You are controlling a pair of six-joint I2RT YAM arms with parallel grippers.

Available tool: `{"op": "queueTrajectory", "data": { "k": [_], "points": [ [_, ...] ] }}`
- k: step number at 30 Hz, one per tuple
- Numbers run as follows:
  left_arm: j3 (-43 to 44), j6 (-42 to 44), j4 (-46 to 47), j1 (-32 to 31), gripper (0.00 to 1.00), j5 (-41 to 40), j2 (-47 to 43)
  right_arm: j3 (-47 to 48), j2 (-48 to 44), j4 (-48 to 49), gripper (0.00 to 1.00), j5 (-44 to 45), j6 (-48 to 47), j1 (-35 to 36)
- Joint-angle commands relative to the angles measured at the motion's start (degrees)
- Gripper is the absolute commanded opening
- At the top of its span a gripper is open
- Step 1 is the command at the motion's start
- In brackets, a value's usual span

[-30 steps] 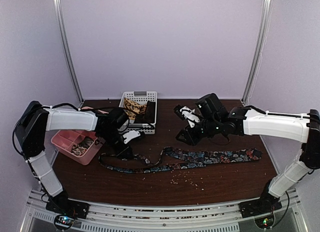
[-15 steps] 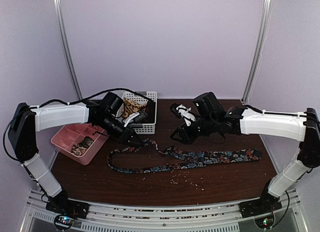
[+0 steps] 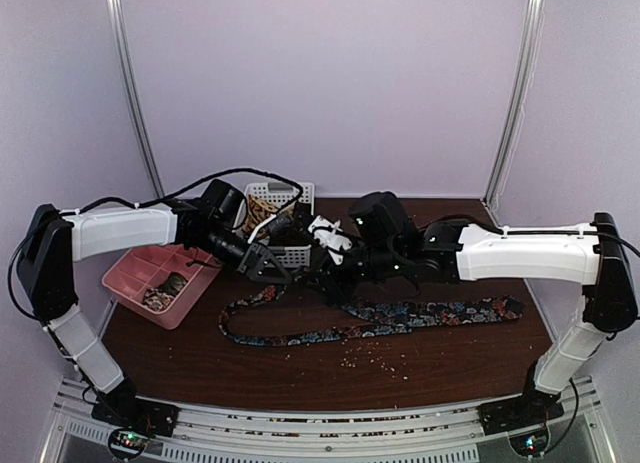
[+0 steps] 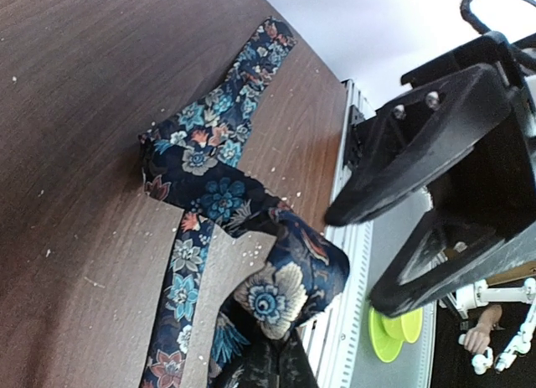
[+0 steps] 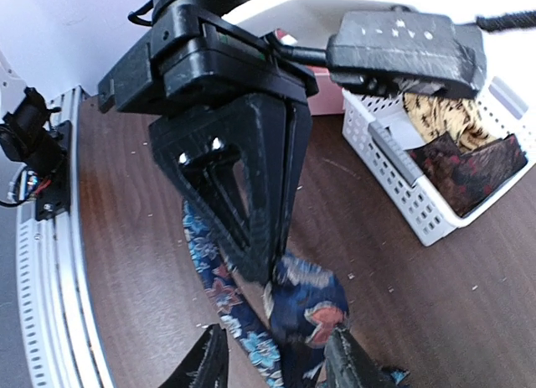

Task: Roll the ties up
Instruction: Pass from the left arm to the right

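Tray [image 3: 125, 275] left; basket [image 3: 290, 190] behind floral tie [image 3: 430, 311]; two ties [image 5: 473, 166] in basket.

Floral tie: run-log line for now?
left end effector: shut on floral tie, end lifted | right end effector: open, straddling tie | rolled: no

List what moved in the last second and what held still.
The left claw, shut on the tie, raised that part off the table toward the basket. The right claw swung left to meet it, open astride the tie. The tie's right end, basket and tray stayed put.
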Motion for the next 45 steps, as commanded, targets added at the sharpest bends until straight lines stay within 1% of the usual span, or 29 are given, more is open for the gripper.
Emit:
{"op": "queueTrajectory", "data": {
  "k": [1,5,9,10,17,18,20,22,23,26,27,29,30,32,35,36,40,42,45],
  "points": [
    [0.25,-3.52,5.85,0.34,0.00,5.53,0.87,3.00,2.99,-0.06,0.38,6.04,-4.38,1.08],
    [-0.50,-5.29,8.65,0.29,0.00,7.48,0.48,3.64,4.18,-0.88,0.24,8.63,-5.90,1.81],
    [-0.79,-5.61,9.46,0.31,0.00,8.48,0.11,3.29,3.66,-0.79,0.04,10.17,-6.78,2.12],
    [-0.92,-5.80,9.86,0.29,0.00,8.53,-0.13,3.17,3.46,-0.70,0.01,10.46,-6.76,2.14],
    [-0.58,-4.40,8.30,0.36,0.00,7.56,-0.54,1.83,2.60,0.51,0.00,11.41,-6.89,2.11],
    [-0.43,-3.57,7.39,0.51,0.00,4.77,-1.53,1.54,2.38,0.75,0.00,11.36,-6.75,2.13],
    [-2.22,-2.67,8.73,0.78,0.15,-2.62,-5.58,1.04,2.19,1.20,0.00,11.45,-6.25,2.00],
    [-5.96,-2.84,12.34,0.81,0.28,-11.86,-11.90,0.94,2.11,1.28,0.00,11.25,-5.46,1.87],
    [-8.23,-3.20,14.34,0.82,0.31,-17.16,-15.47,0.96,2.20,1.31,0.00,10.93,-5.09,1.82],
    [-17.87,-5.10,22.16,0.75,0.49,-30.34,-26.04,1.48,2.23,1.83,0.00,10.39,-3.98,1.61],
    [-20.95,-5.24,23.83,0.33,0.52,-34.49,-29.28,1.73,2.25,1.80,0.00,10.17,-3.59,1.44],
    [-25.86,-3.92,25.56,-2.38,0.56,-43.90,-34.60,2.30,2.39,1.83,0.00,9.39,-2.61,1.06],
    [-28.14,-2.84,26.79,-4.70,0.57,-48.71,-36.82,2.61,2.46,1.82,0.00,8.82,-2.05,0.76],
    [-31.61,-0.72,29.20,-10.90,0.60,-62.50,-39.57,3.14,2.73,1.77,0.00,7.69,-0.89,0.17],
    [-34.51,2.36,32.55,-18.73,0.65,-76.44,-38.59,3.57,3.01,1.76,0.00,5.38,0.95,-1.10],
    [-35.14,4.07,34.55,-22.20,0.66,-80.93,-37.49,3.53,3.05,1.88,0.00,4.26,1.59,-1.53],
    [-34.34,11.18,39.56,-30.89,0.68,-97.34,-30.40,3.41,3.32,2.47,0.00,0.21,3.89,-3.31],
    [-33.20,14.19,40.87,-33.58,0.70,-102.96,-26.58,3.49,3.37,2.33,0.00,-0.77,4.32,-3.94],
    [-30.35,17.87,42.21,-36.71,0.72,-107.81,-19.94,3.55,3.40,2.27,0.00,-1.17,4.38,-4.16]
  ]
}}
